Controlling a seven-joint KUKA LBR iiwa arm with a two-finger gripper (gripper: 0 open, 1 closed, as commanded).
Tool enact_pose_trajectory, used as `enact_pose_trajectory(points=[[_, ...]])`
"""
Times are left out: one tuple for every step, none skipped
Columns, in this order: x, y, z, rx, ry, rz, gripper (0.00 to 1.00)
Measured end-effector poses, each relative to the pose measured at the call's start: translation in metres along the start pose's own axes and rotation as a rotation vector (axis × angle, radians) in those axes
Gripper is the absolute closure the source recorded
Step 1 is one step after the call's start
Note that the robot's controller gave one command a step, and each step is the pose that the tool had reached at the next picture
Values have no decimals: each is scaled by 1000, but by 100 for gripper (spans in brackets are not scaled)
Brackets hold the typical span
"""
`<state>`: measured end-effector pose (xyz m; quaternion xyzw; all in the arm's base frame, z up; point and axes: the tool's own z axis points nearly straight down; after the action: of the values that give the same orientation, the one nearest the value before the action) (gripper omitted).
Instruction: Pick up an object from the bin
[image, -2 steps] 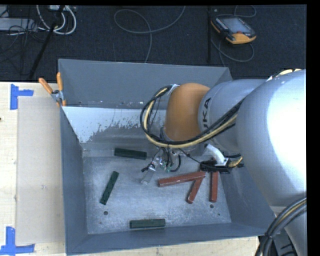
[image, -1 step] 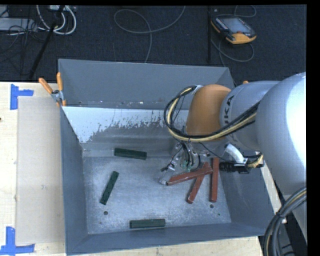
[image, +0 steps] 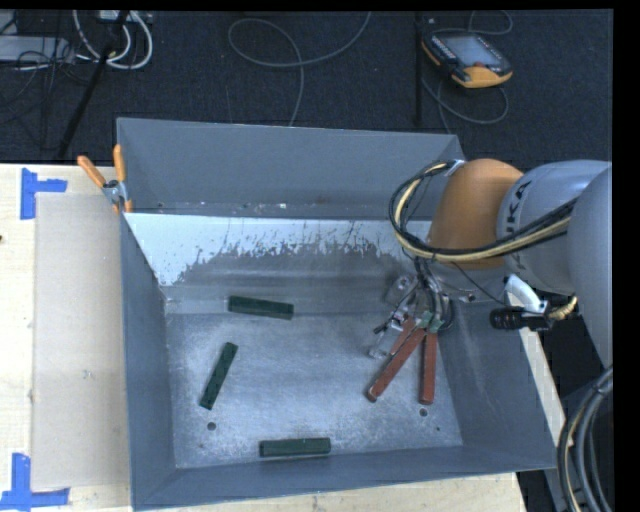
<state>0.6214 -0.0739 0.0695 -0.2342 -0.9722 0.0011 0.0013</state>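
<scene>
Hanging low over the right side of the bin (image: 300, 180), the gripper (image: 399, 397) has its two reddish-brown jaws spread apart in a V, released. Nearest the jaws, down and left of them by the front wall, lies a dark green bar (image: 295, 447). A second green bar (image: 218, 375) lies tilted further left of them, and a third green bar (image: 260, 308) lies beyond, up and left near the back slope.

grey bin (image: 300, 160), dark green bars (image: 260, 308) (image: 218, 376) (image: 295, 447)
i see pale speckled scratches over the bin's grey floor and back wall; the gripper (image: 399, 397) has reddish-brown fingers (image: 397, 362), the wrist cover (image: 480, 215) is orange, the arm (image: 570, 230) silver-grey.
</scene>
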Motion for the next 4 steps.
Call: enact_pose_trajectory(points=[[11, -61, 0, -1, 0, -442, 0], [11, -59, 0, -4, -3, -440, 100], [-1, -39, -112, -4, -13, -462, 100], [1, -40, -106, -3, -4, -459, 0]])
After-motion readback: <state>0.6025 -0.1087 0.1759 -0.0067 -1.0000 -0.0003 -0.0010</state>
